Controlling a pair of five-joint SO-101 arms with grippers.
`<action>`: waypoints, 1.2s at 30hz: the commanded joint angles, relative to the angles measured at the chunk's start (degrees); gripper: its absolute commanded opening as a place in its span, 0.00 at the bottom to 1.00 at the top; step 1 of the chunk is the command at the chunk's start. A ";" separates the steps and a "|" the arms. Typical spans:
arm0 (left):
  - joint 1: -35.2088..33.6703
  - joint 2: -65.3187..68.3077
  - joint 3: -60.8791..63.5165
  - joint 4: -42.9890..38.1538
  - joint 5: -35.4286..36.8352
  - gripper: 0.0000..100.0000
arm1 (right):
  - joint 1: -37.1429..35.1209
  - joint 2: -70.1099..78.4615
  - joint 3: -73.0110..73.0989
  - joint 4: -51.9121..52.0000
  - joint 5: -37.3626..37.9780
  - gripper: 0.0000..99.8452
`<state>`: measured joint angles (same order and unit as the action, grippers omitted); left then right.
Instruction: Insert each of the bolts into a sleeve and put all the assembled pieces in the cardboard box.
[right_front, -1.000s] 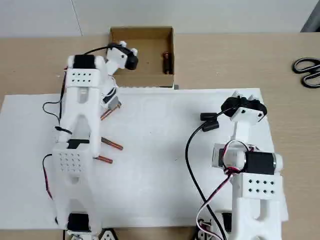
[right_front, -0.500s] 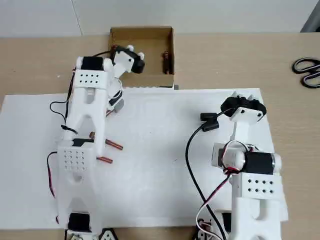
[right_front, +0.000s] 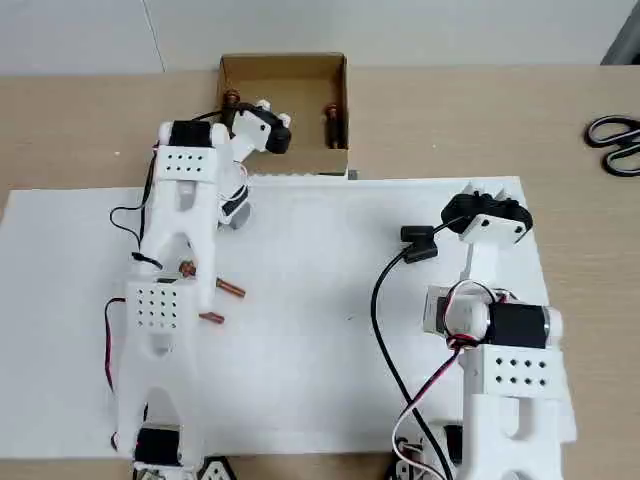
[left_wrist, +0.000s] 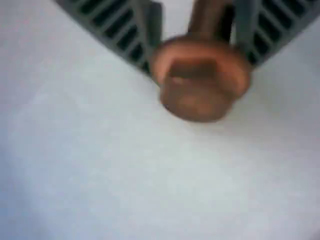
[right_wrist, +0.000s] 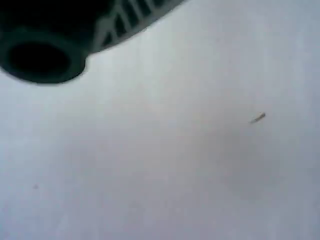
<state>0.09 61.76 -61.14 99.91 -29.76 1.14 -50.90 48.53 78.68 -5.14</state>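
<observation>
Just short of the cardboard box (right_front: 290, 160), over the far edge of the white sheet (right_front: 320, 300): left gripper (left_wrist: 200, 50), ribbed grey fingers (left_wrist: 115, 25) pinching a copper bolt (left_wrist: 200, 80) by the shank. Flanged hex head nearest in the left wrist view, white paper behind it.

Inside the box: one copper piece (right_front: 333, 122) lying along the right wall, another copper part (right_front: 231, 97) against the left wall. Bolt alone or bolt in sleeve, cannot tell.

On the sheet beside the left arm (right_front: 185, 215): a loose bolt (right_front: 232, 289) half tucked under the arm, and a second loose bolt (right_front: 211, 317) just nearer the base.

Over the sheet's right part, well apart from all of these: right gripper (right_front: 483, 195), facing down at bare paper. Spread or closed, cannot tell.

On the wooden table (right_front: 450, 120), off the sheet at the right edge: scissors (right_front: 615, 142).
</observation>
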 joint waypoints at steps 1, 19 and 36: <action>-0.35 2.11 -2.68 -0.62 0.26 0.01 | 0.22 -1.10 -0.35 -1.19 -0.53 0.00; 2.81 -24.97 12.18 0.62 3.69 0.00 | 0.13 -1.19 -0.53 -0.84 -0.62 0.00; 5.01 -65.76 39.52 0.53 23.03 0.01 | -2.51 -1.36 -0.70 -1.19 -0.18 0.00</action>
<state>5.45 3.12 -24.13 99.82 -7.69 0.44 -50.90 48.53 78.68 -5.14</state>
